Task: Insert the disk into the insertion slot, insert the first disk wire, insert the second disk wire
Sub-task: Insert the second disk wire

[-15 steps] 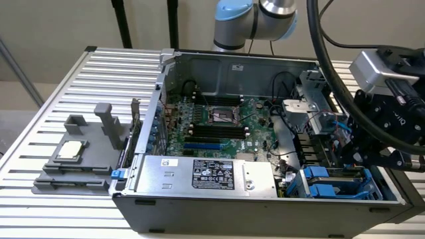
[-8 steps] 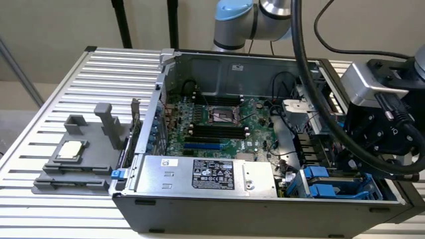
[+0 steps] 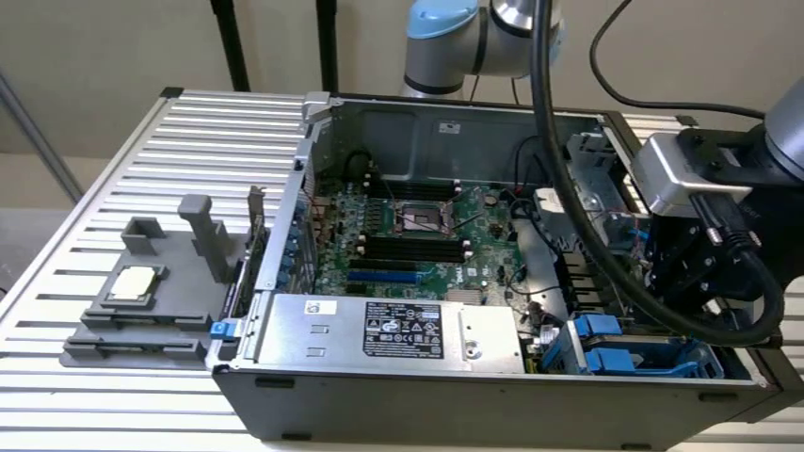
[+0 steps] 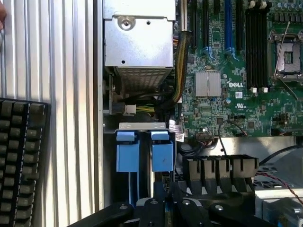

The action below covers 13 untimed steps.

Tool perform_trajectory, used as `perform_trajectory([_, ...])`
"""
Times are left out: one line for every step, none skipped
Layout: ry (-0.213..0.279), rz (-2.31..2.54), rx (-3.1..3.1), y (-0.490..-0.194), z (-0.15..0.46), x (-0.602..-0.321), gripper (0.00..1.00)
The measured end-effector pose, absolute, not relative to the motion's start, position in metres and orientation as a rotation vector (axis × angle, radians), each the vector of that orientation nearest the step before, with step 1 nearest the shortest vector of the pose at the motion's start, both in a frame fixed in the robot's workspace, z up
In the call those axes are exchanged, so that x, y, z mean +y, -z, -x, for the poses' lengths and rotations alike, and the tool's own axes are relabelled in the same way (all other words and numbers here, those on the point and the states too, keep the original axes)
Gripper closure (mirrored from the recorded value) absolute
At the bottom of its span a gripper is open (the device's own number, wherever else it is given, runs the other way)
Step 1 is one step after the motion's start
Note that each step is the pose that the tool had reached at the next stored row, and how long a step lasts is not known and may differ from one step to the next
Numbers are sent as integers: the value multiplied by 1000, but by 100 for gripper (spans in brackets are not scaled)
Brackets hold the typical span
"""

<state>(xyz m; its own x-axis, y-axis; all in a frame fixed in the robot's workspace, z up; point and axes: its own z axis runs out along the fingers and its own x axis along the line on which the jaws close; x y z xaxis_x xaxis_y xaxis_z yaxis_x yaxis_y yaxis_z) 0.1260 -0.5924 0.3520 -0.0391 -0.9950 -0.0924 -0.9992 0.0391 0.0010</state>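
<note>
You look to be on the first step, or just past it: the gripper (image 3: 679, 282) hangs over the insertion slot (image 3: 635, 356), the blue-tabbed drive bay at about 4 o'clock in the open computer case (image 3: 503, 414), right against the case wall. The gripper is nearly shut, but I cannot tell whether it has hold of anything. I also cannot tell whether the disk is already seated in the bay, as neither view lets me separate its blue carrier from the bay's own blue clips.

By my reading, the work here calls for square alignment with the bay and a gentle approach. The space is tight, and the arm's own black cable (image 3: 590, 226) loops across it.

The exterior view gives you the layout. The power supply (image 3: 390, 330) is at 6 o'clock in the case, the motherboard (image 3: 421, 235) sits in the middle, and the grey fixture (image 3: 151, 301) stands right beside the case at 9 o'clock on the slatted table (image 3: 226, 132).

The wrist view adds close detail: two blue clip tabs (image 4: 128, 152) side by side just ahead of the gripper (image 4: 165, 208), a white connector (image 4: 129, 110) and a wire bundle (image 4: 177, 71) between them and the power supply (image 4: 137, 38), and a keyboard (image 4: 19, 161) outside the case.
</note>
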Motion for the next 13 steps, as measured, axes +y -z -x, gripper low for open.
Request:
perform_trajectory([-99, 2129, 2214, -351, -126, -592, 84])
perform_trajectory([-98, 2127, 2211, -349, -126, -592, 84])
perform_trajectory([-97, 2125, 2209, -349, -126, -592, 84])
perform_trajectory([-97, 2124, 2207, -348, -126, -592, 84])
perform_trajectory([-98, 2122, 2205, -348, -126, -592, 84])
perform_trajectory([-99, 2120, 2203, -347, -126, -592, 84])
perform_trajectory([-102, 2119, 2201, -347, -126, -592, 84])
perform_trajectory([-104, 2117, 2199, -347, -126, -592, 84])
perform_trajectory([-106, 2116, 2197, -347, -126, -592, 84])
perform_trajectory([-107, 2115, 2195, -346, -126, -592, 84])
perform_trajectory([-106, 2114, 2194, -346, -126, -592, 84])
perform_trajectory([-106, 2114, 2192, -346, -126, -592, 84])
perform_trajectory([-104, 2113, 2190, -346, -126, -592, 84])
